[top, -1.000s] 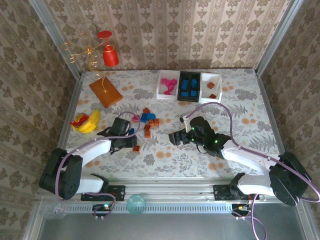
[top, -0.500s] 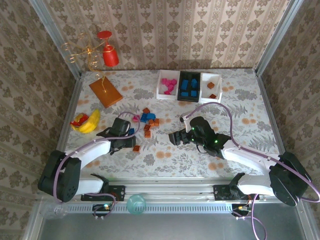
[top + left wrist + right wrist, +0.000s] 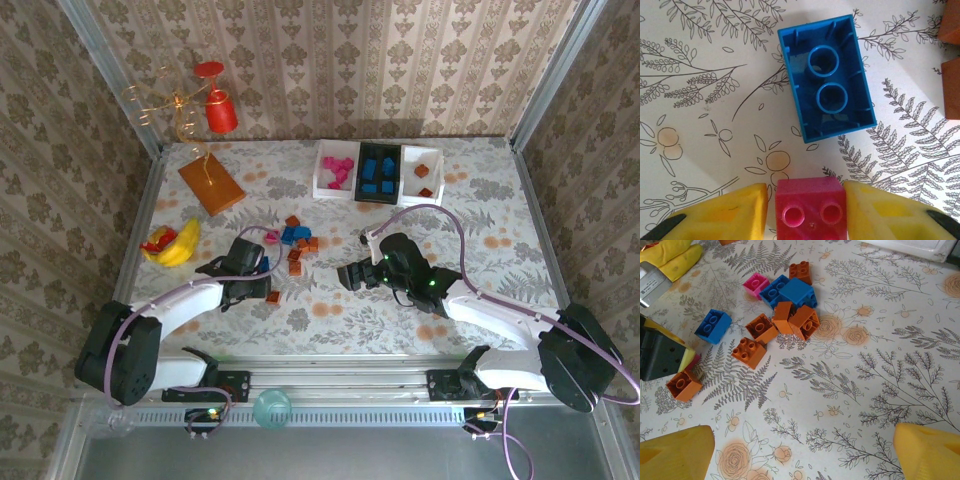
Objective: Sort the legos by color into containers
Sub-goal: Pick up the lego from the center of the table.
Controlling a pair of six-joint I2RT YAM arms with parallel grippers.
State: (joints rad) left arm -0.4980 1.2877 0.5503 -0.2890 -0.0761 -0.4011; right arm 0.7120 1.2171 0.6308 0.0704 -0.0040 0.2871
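Left gripper (image 3: 808, 204) jaws are closing around a pink brick (image 3: 810, 214) on the worktop (image 3: 710, 130); right gripper (image 3: 802, 452) jaws are spread. The next move is likely to finish closing on it.

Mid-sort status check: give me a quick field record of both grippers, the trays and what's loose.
left gripper: closing on pink brick; upturned blue brick lies just ahead
right gripper: open, nothing between fingers
left white tray: pink bricks
black tray: blue bricks
right white tray: brown-orange bricks
loose pile: blue, orange and pink bricks, mid-table
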